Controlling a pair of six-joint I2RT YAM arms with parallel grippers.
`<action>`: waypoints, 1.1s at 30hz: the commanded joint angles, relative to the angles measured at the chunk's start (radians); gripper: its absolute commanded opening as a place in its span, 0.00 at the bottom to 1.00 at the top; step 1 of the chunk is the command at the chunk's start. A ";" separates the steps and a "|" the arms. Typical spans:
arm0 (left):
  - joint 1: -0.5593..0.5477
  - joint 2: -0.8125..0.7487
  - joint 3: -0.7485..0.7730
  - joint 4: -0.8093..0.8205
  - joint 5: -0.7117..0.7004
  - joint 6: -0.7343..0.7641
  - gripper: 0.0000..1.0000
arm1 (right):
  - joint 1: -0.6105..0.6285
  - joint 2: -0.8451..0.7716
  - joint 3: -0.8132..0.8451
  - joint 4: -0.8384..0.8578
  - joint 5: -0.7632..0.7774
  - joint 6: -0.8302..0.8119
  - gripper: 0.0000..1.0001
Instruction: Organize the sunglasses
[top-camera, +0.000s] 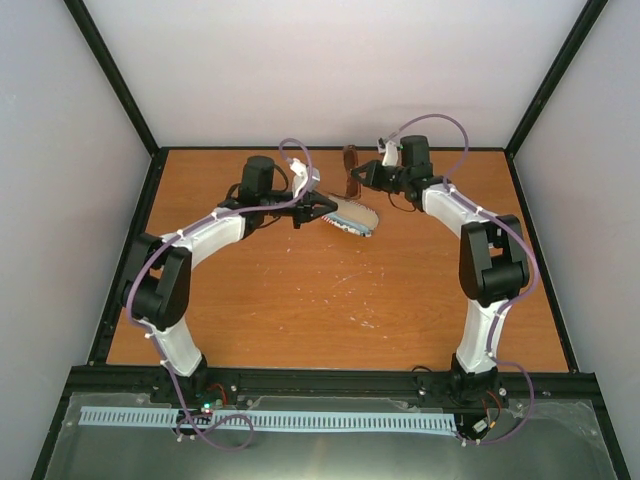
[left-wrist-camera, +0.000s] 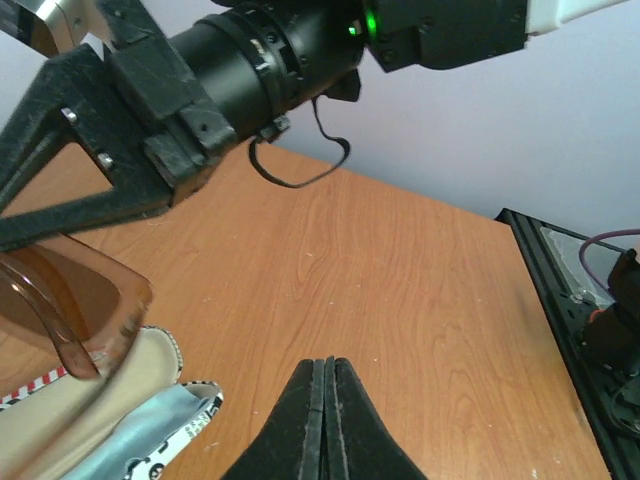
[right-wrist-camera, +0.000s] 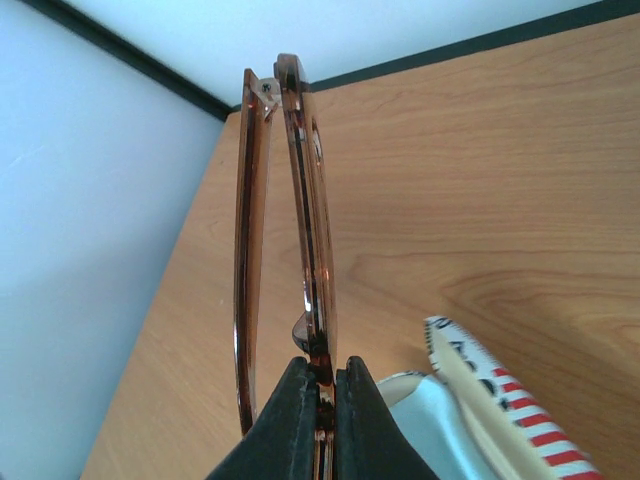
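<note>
My right gripper (right-wrist-camera: 320, 372) is shut on the sunglasses (right-wrist-camera: 308, 200), a thin brown translucent pair with one temple arm folded and the other sticking out. It pinches the frame near the bridge and holds the pair above the table. From above, the sunglasses (top-camera: 351, 172) hang at the back centre from the right gripper (top-camera: 362, 177), just behind the open flag-patterned case (top-camera: 352, 216). My left gripper (top-camera: 316, 209) hovers at the case's left end, shut with nothing between its fingers. In the left wrist view, the sunglasses (left-wrist-camera: 70, 290) sit over the case (left-wrist-camera: 60, 420), left of the shut left gripper (left-wrist-camera: 325, 362).
A light blue cloth (left-wrist-camera: 140, 440) lies in the open case; the right wrist view also shows this cloth (right-wrist-camera: 425, 420). Black frame rails (top-camera: 130, 240) border the wooden table (top-camera: 330, 300), and white walls rise behind it.
</note>
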 joint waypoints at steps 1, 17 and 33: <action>0.001 0.039 0.077 0.016 0.007 0.011 0.03 | 0.026 -0.037 0.012 -0.006 -0.080 -0.032 0.03; 0.001 0.156 0.180 0.029 -0.007 0.024 0.04 | 0.110 -0.177 -0.097 -0.141 -0.216 -0.175 0.03; 0.148 0.212 0.278 -0.108 -0.132 0.109 0.01 | 0.017 -0.260 -0.235 -0.145 -0.031 -0.129 0.03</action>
